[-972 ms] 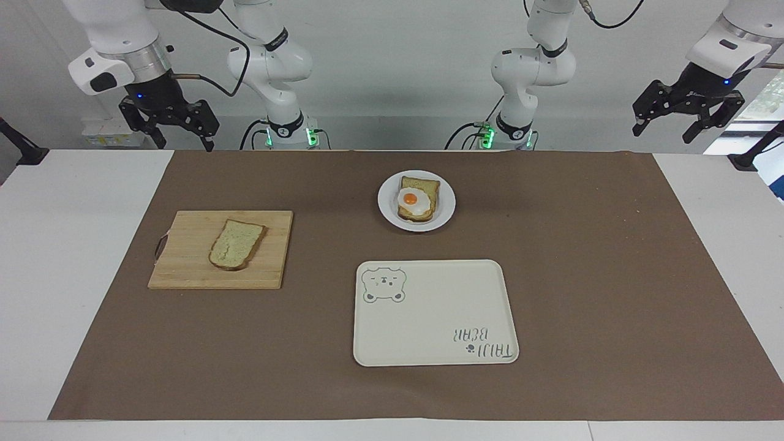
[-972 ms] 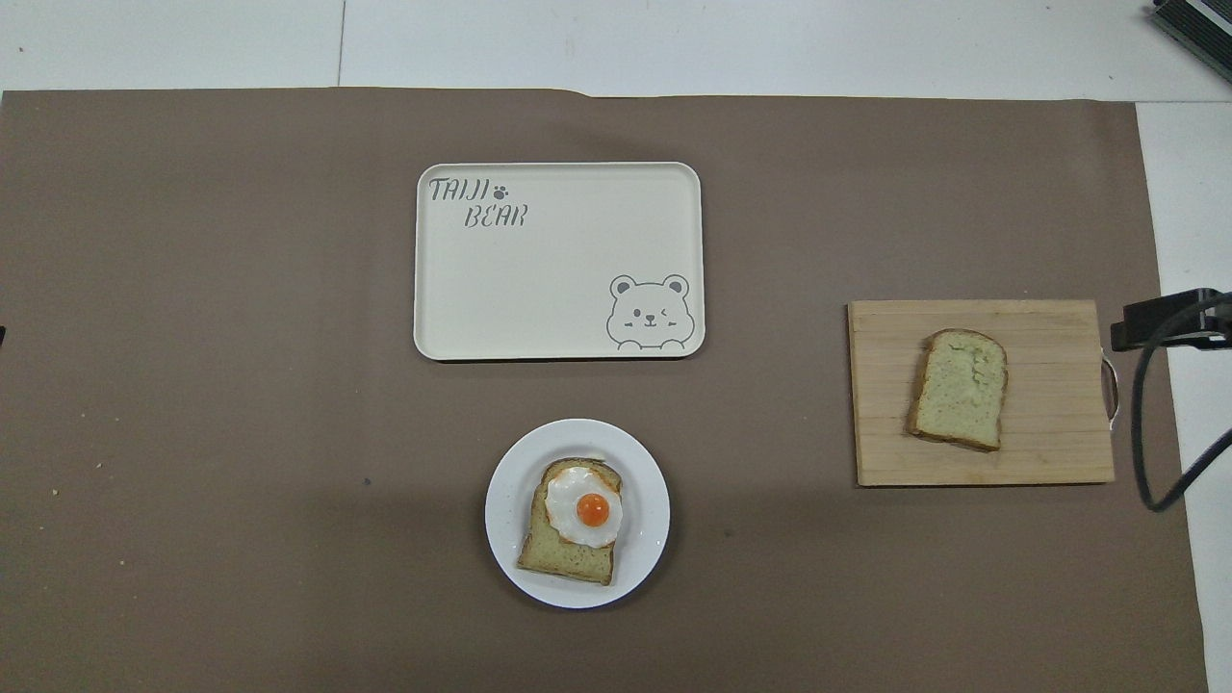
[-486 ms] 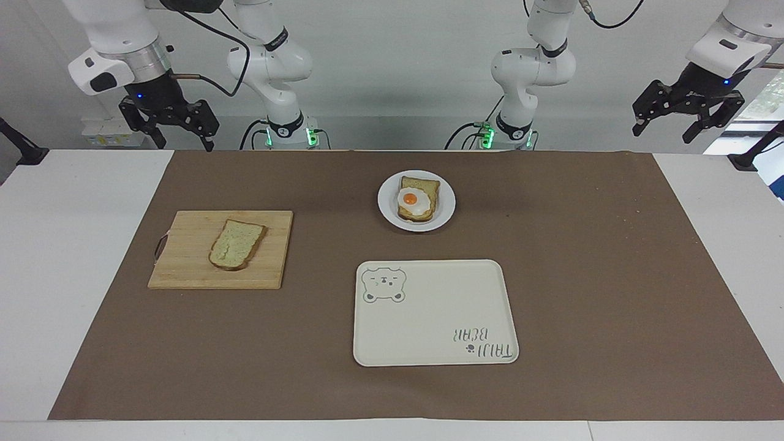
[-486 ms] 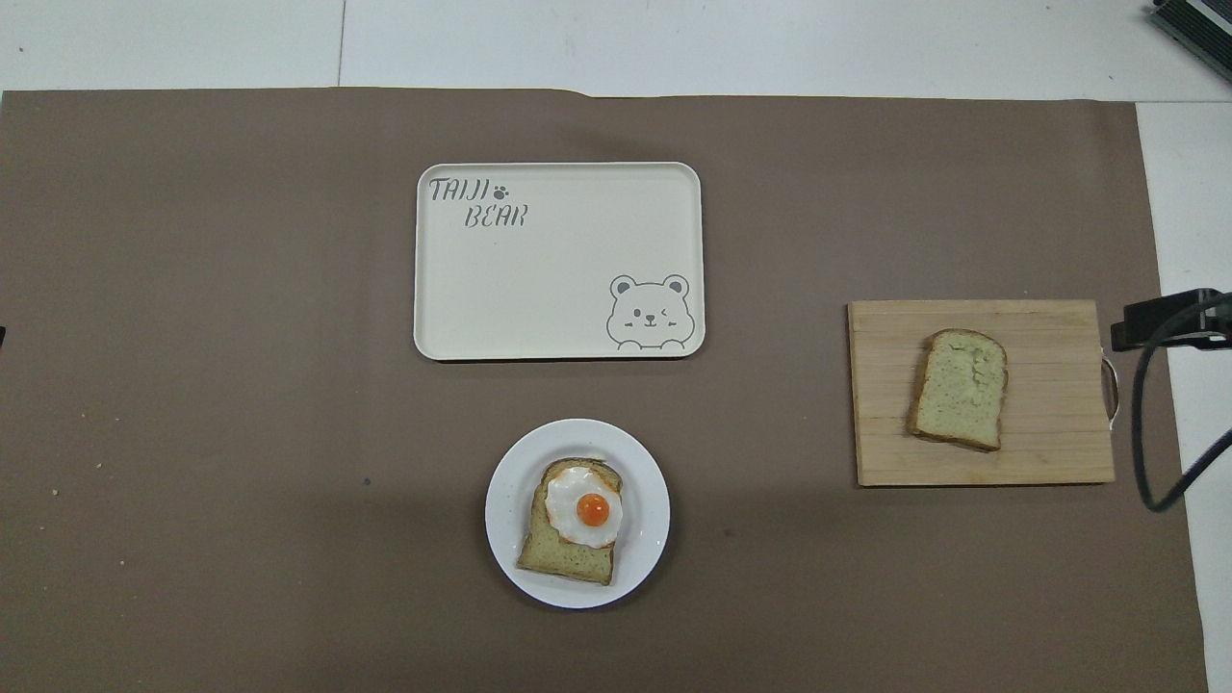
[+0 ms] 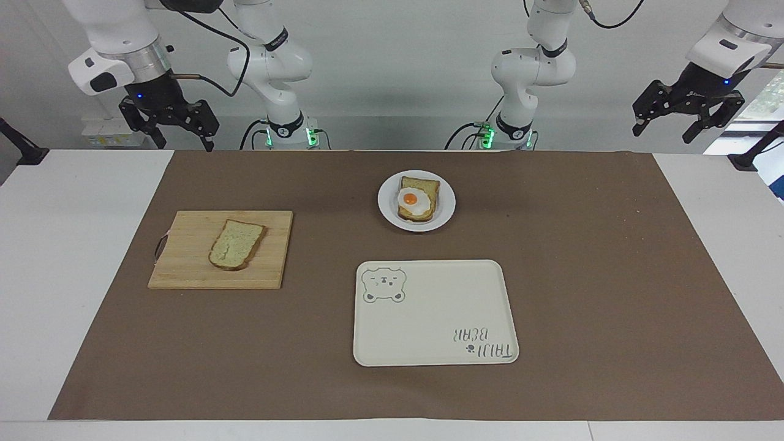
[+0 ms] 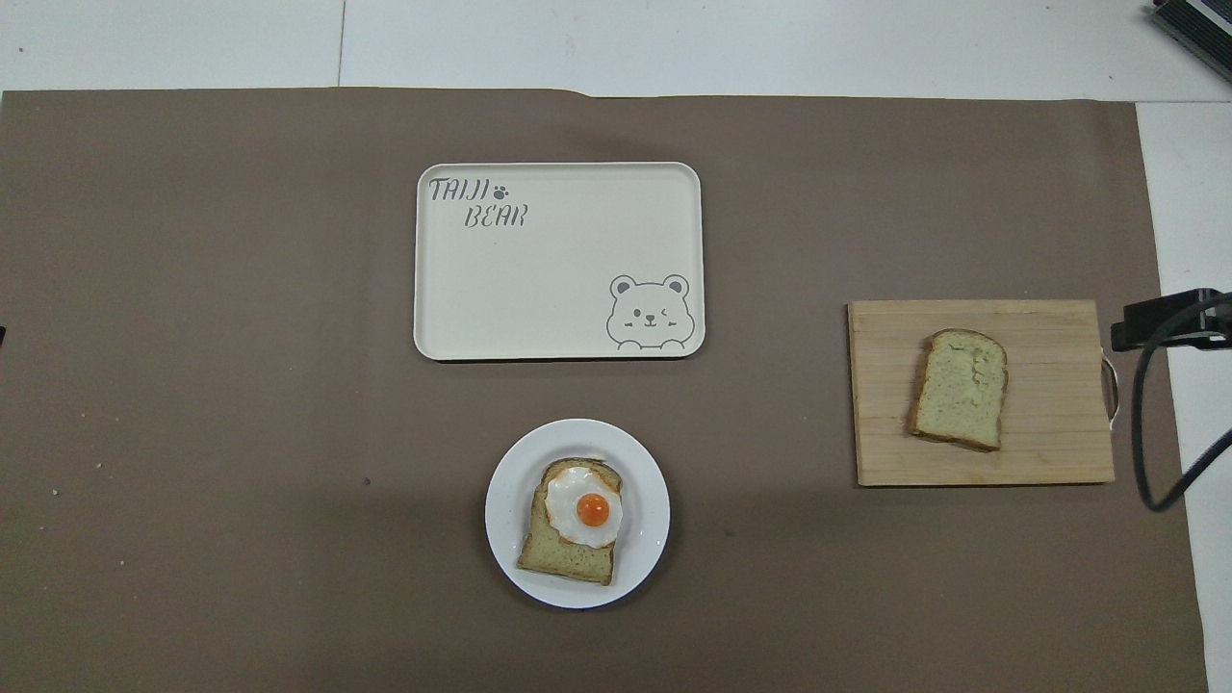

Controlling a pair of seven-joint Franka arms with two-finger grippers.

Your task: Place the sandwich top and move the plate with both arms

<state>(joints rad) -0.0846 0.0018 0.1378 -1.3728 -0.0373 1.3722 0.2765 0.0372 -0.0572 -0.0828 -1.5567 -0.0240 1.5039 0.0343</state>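
Wooden cutting board toward the right arm's end of the worktop is where the sandwich top is sitting, untouched, long axis running roughly from 1 to 7 o'clock in the facing view. That slice is found down at about 5 o'clock from the right hand, which hangs raised over its own end of the worktop with its fingers spread and nothing held. So the right arm is clearly the nearer one for the pickup, and a reach down and slightly toward the robots would be called for. The left hand is parked up high at its own end, also spread and unloaded, waiting. The plate, with the egg slice on it, is seen at about 2 o'clock from the board, nearer the robots than the bear tray.
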